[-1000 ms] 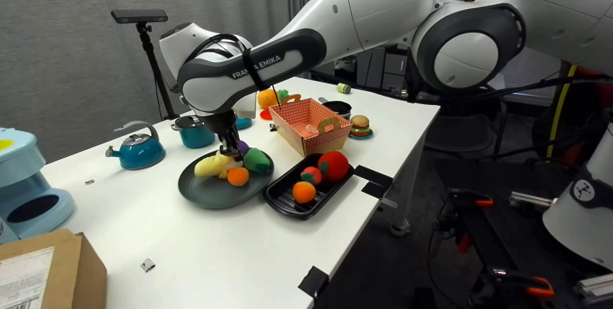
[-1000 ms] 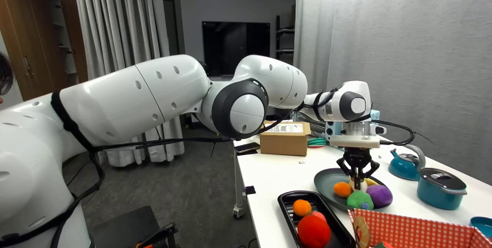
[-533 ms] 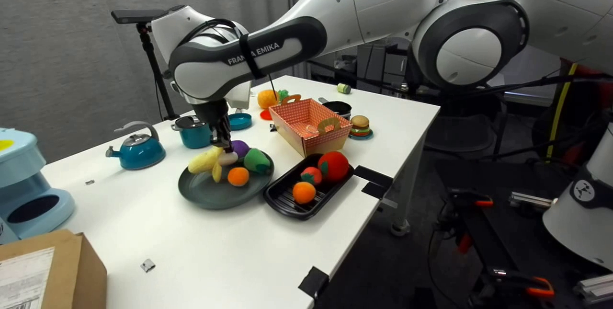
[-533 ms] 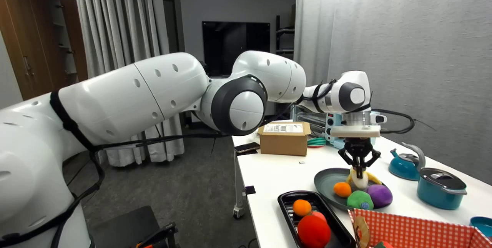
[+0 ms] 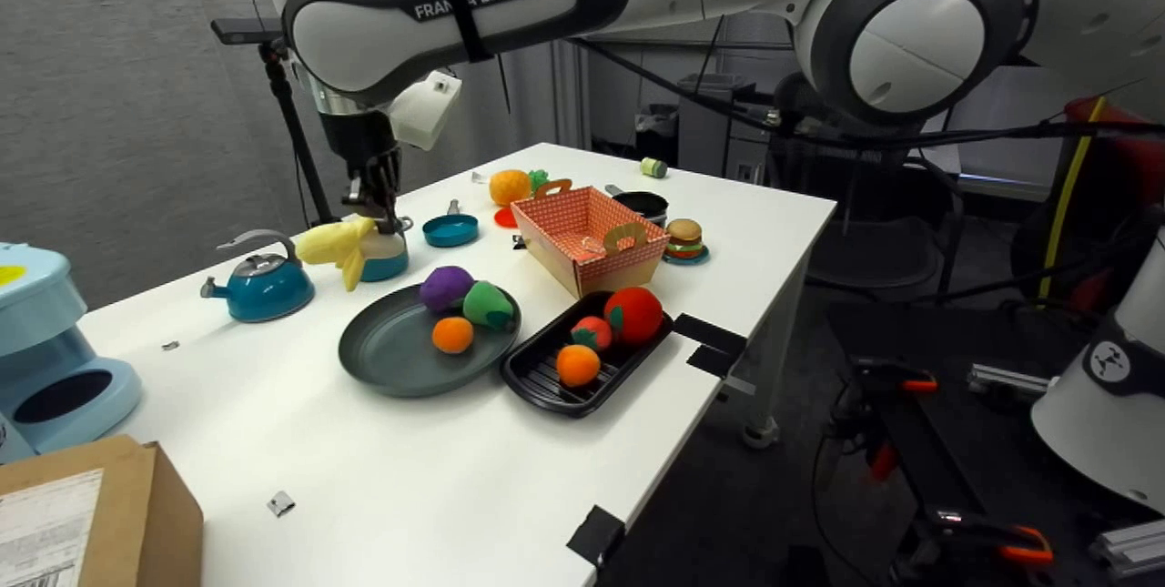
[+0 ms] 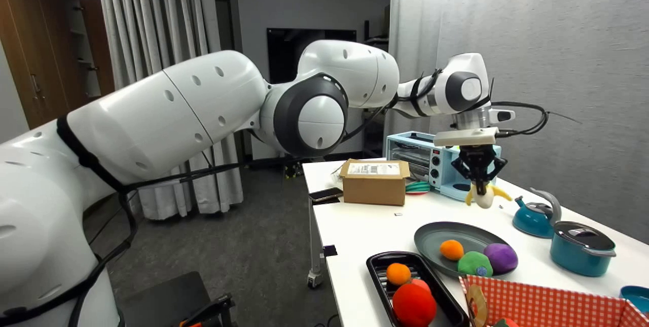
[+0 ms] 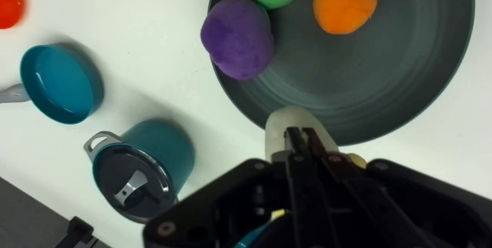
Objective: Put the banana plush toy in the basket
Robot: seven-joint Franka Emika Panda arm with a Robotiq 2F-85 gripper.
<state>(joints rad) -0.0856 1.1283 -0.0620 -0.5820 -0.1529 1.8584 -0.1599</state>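
The banana plush toy, yellow with a pale white end, hangs in my gripper above the table; it shows in both exterior views (image 5: 329,246) (image 6: 485,199). My gripper (image 5: 387,225) (image 6: 479,187) is shut on it. In the wrist view the fingertips (image 7: 301,130) press together on the white end (image 7: 282,123), and most of the yellow part is hidden behind the gripper. The salmon-orange checked basket (image 5: 628,276) stands on the table, well apart from the gripper. In an exterior view only its near part (image 6: 557,301) shows at the bottom edge.
A dark round plate (image 5: 387,359) holds purple, green and orange toys. A black tray (image 5: 546,400) with red and orange toys lies between plate and table edge. A teal pot (image 6: 578,261) and kettle (image 5: 268,287) stand near the held toy. A burger toy (image 5: 684,239) stands by the basket.
My gripper has risen from the plate with the banana plush toy in it and moved away from the plate toward the kettle side. The other toys stay on the plate.
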